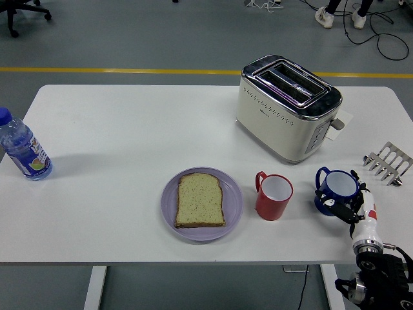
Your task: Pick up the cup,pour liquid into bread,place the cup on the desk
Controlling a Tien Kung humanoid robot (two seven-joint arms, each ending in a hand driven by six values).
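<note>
Grey floor beyond a white tabletop (pixel 129 129), crossed by a yellow line (pixel 116 70); black cables (pixel 381 39) and a chair base (pixel 22 16) at the far edge, shoes of a person (pixel 324 17) at top right. On the tabletop: cream-and-chrome toaster (pixel 287 110) far right of centre, small metal toast rack (pixel 388 163) at the right edge, water bottle with blue cap (pixel 22 148) at the left edge. Near centre, lilac plate (pixel 169 205) bearing one slice of bread (pixel 201 200); just right of it, apart from the plate, red cup (pixel 273 196), upright, white inside, handle to the far left. Further right, blue cup (pixel 335 190), upright on the tabletop, handle to the left. Right hand (pixel 352 205) entering from the lower right corner, dark fingers (pixel 340 205) curled around the blue cup's near right side, gripping it. Left arm out of view.
</note>
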